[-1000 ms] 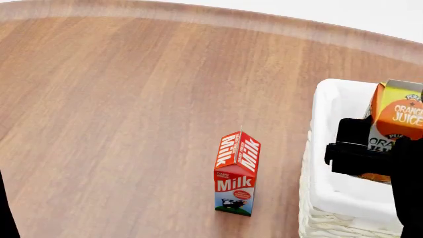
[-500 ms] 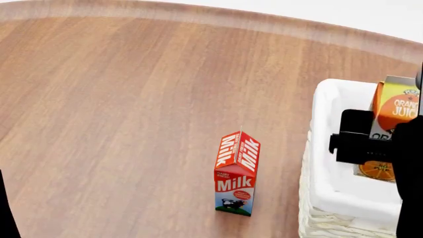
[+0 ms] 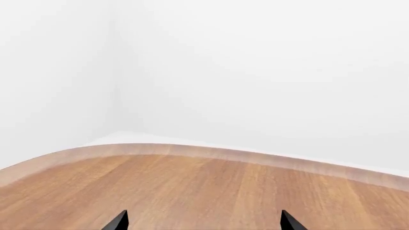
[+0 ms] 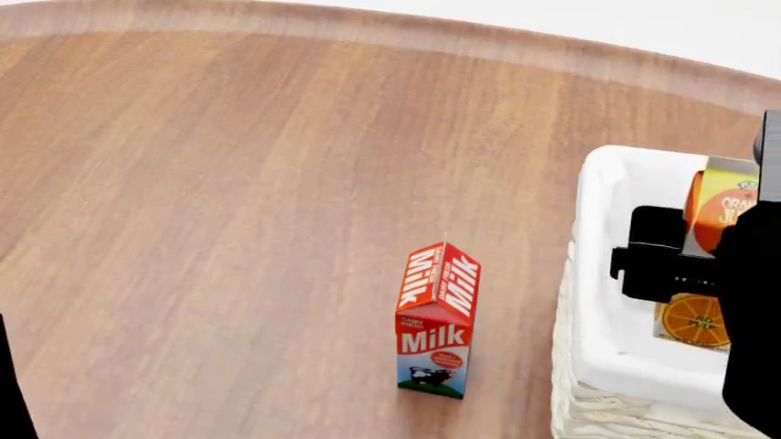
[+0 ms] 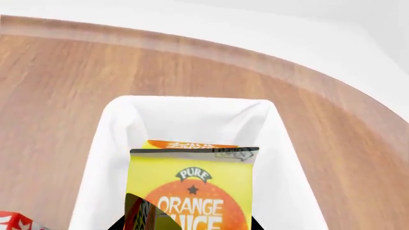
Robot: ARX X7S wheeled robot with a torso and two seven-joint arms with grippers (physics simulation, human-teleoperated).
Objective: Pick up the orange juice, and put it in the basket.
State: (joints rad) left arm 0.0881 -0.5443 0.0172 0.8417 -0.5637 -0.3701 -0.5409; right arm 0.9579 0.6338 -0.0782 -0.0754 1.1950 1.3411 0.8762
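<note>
The orange juice (image 4: 720, 206), a yellow-and-orange carton, hangs upright inside the basket (image 4: 594, 238), a white lined wicker box at the right edge of the head view. My right gripper (image 4: 690, 270) is shut on the carton's sides, with the orange slice picture showing below it. In the right wrist view the orange juice (image 5: 191, 187) fills the space between my right gripper (image 5: 188, 226) fingers, over the basket (image 5: 108, 139) interior. My left gripper (image 3: 203, 223) is open above bare wood, with nothing between its tips.
A red-and-white milk carton (image 4: 437, 320) stands upright on the wooden table (image 4: 244, 183), a little left of the basket; its red corner (image 5: 13, 221) shows in the right wrist view. The table's curved far edge (image 3: 211, 151) runs along a white wall.
My right gripper has lowered the orange juice deeper into the basket and slightly rightward. The milk carton has not moved.
</note>
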